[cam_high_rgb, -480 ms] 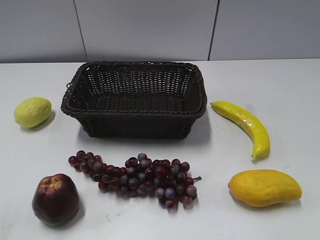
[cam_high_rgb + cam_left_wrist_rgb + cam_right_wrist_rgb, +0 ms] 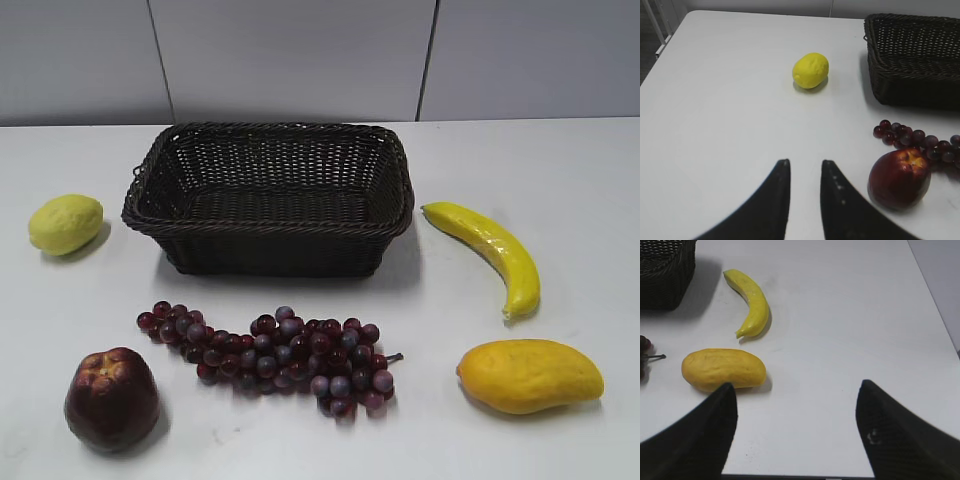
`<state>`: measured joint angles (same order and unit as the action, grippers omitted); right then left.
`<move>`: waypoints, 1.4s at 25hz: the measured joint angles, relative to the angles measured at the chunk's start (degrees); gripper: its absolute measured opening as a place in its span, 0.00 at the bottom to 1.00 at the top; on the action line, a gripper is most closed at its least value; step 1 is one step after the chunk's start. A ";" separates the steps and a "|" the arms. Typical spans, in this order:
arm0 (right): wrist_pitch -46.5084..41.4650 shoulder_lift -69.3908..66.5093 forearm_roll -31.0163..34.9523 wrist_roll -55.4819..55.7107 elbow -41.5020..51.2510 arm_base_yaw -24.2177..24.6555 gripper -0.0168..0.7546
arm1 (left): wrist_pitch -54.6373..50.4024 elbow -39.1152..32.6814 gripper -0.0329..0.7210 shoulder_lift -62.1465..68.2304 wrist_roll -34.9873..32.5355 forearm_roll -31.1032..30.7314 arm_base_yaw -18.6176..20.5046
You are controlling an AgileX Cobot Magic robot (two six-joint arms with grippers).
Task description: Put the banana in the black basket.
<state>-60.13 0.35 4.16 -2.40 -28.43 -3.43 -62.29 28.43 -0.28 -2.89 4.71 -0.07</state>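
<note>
banana [image 2: 489, 252]: lies flat on the white table [image 2: 580, 180], toward its right edge, just right of the basket and apart from it — untouched, so the task looks not yet begun; glossy yellow skin, long slim curve, tapered ends.
black basket [image 2: 270, 198]: sits mid-table toward the far edge, empty, mouth up — ready to receive; dark woven wicker, flared sides, braided rim.
mango [image 2: 529, 374]: plump, matte orange-yellow, near the front right corner, just in front of the banana.
right gripper [image 2: 795, 395]: hangs over the right front of the table, jaws spread wide, holding nothing; probably the arm to use, the banana being on its side.
left gripper [image 2: 805, 170]: jaws a narrow gap apart, empty, above the left front.
grapes [image 2: 270, 355]: dull red-purple cluster in front of the basket.
apple [image 2: 111, 397]: dark red, shiny, front left corner.
lemon [image 2: 65, 223]: pale, dimpled, near the left edge.
</note>
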 joint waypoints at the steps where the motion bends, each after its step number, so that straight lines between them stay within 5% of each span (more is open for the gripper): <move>1: 0.00 0.00 0.00 0.00 0.00 0.00 0.79 | 0.00 0.00 0.31 0.00 0.00 0.00 0.00; 7: 2.39 -1.54 -0.06 0.00 -1.16 0.00 0.79 | 0.00 0.00 0.31 0.00 0.00 0.00 0.00; 23: 34.66 -38.94 2.44 0.00 -2.45 0.00 0.79 | 0.00 0.00 0.31 0.00 0.00 0.00 0.00; 35: 27.72 -75.93 3.04 -2.56 -18.96 0.06 0.79 | 0.00 0.00 0.31 0.00 0.00 0.00 0.00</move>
<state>-32.41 -75.58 7.21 -4.96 -47.39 -3.37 -62.29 28.43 -0.28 -2.89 4.71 -0.07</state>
